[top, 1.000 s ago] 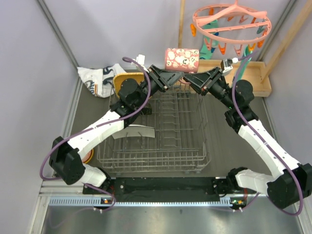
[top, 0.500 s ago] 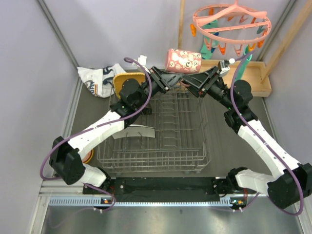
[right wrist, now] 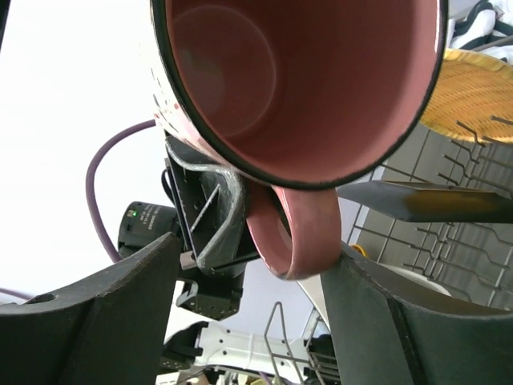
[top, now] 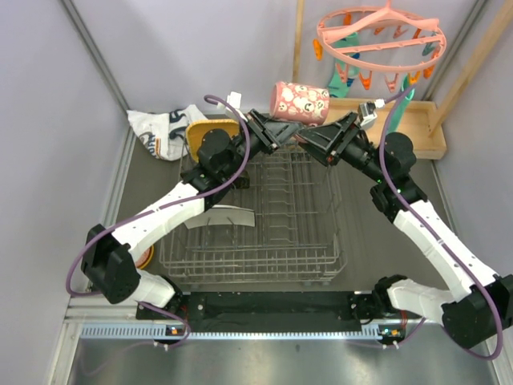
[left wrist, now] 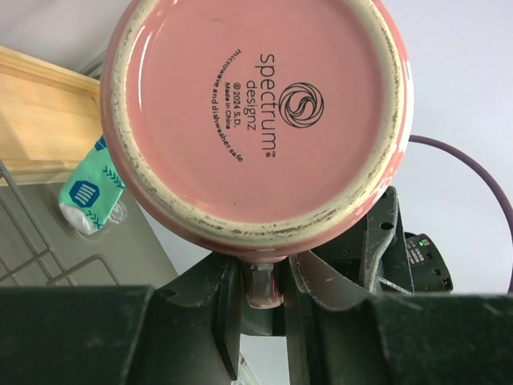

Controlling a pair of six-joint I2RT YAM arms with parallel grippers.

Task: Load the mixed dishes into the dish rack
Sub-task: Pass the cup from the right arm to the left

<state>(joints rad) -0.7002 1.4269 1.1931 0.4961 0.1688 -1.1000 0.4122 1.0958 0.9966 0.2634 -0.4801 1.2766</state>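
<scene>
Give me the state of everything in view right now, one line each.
pink cup: on its side in the air, handle in the left gripper.
left gripper: shut on the cup's handle.
right gripper: open, fingers spread wide.
dish rack: upright, holds the pale plate.
pale plate: standing in the rack's left side.
yellow plate: by the rack's far left corner, partly hidden.

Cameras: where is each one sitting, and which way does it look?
Top external: above and behind, looking down on the dish rack; both arms show.
Left wrist: on left arm, faces the pink cup's base; own fingers show.
Right wrist: on right arm, faces the cup's mouth; own fingers show.
Both wrists share the cup.
</scene>
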